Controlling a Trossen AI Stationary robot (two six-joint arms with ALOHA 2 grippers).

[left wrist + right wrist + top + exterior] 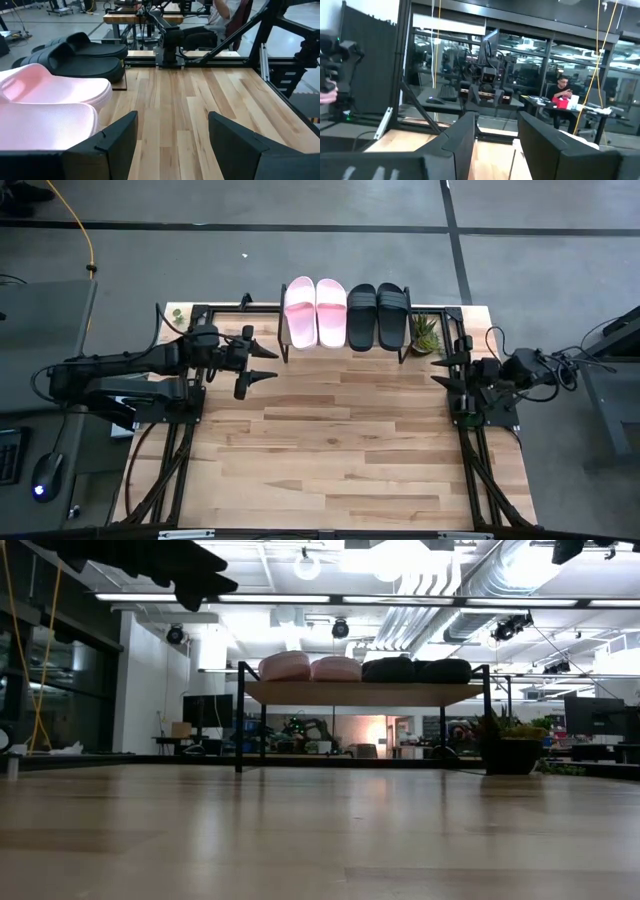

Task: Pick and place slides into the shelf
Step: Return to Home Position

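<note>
Four slides lie side by side on the shelf's (345,352) light wood top board at the table's far edge: the pink pair (315,311) on the left, the black pair (377,316) on the right. The low view shows the pink pair (310,667) and the black pair (415,669) resting on the board, and the left wrist view shows the pink pair (47,107) and the black pair (80,55) close by. My left gripper (262,366) (172,132) is open, empty, just left of the shelf. My right gripper (440,370) (495,132) is open, empty, right of the shelf.
A small potted plant (425,335) (510,745) stands at the shelf's right end, close to my right arm. Bare wooden tabletop (330,450) stretches from the shelf toward the near edge. A person sits at a desk far off in the room (563,90).
</note>
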